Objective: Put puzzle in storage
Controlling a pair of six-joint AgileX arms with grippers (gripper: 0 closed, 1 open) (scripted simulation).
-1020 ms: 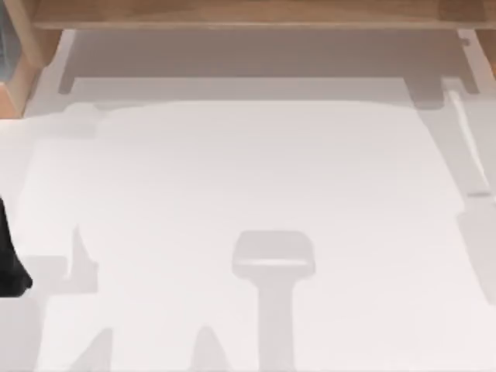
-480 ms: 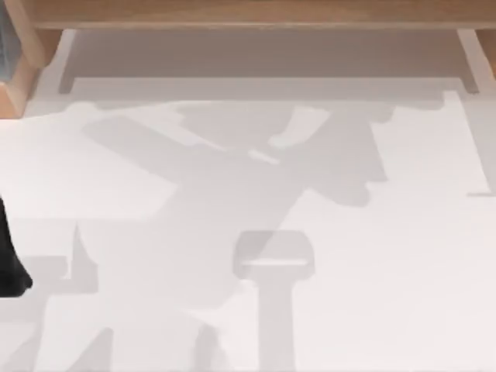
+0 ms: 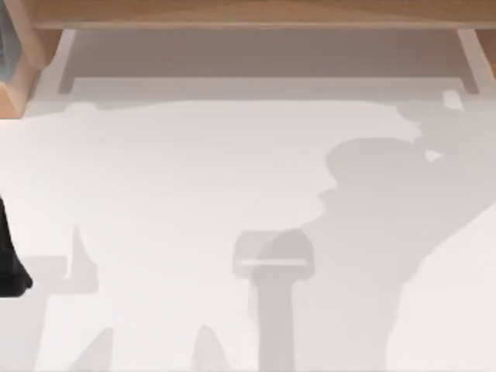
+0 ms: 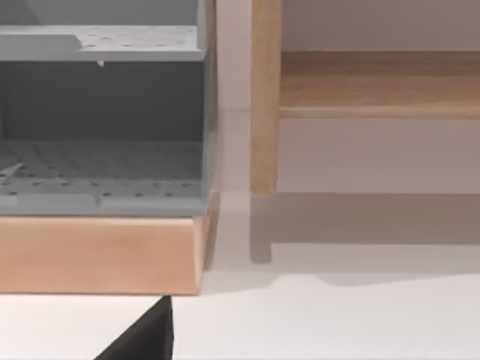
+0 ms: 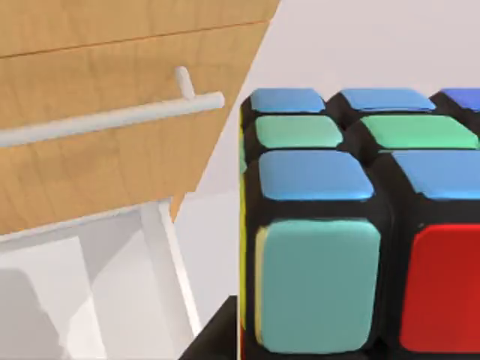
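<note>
Though cropped by the right wrist view's edge, plainly raised off the white counter (image 3: 194,170): black-bodied puzzle cube with blue, green, teal, red and yellow tiles (image 5: 330,225), close up to the camera. Gripped by the right end effector (image 5: 222,331), closed on the cube, with just a dark edge of it showing beneath the lowest tiles. Beyond the cube, a light wooden drawer front (image 5: 112,112) with a white bar handle (image 5: 112,116) running across it. Below the drawer front, a white rail (image 5: 169,270) sloping down towards the counter.

Seen from above, a broad grey arm-shaped shadow (image 3: 372,232) across the right half of the counter. Along the far edge, a long wooden shelf board (image 3: 248,14).

Parked at the top view's left edge: black body of the left arm (image 3: 9,263). Left end effector (image 4: 146,337) seen as a dark wedge low in its own wrist view; cannot tell whether open or closed. Ahead of it, a grey perforated storage rack (image 4: 101,127) seated on a light wooden base (image 4: 97,255), and just beside the rack an upright wooden post (image 4: 265,97).
</note>
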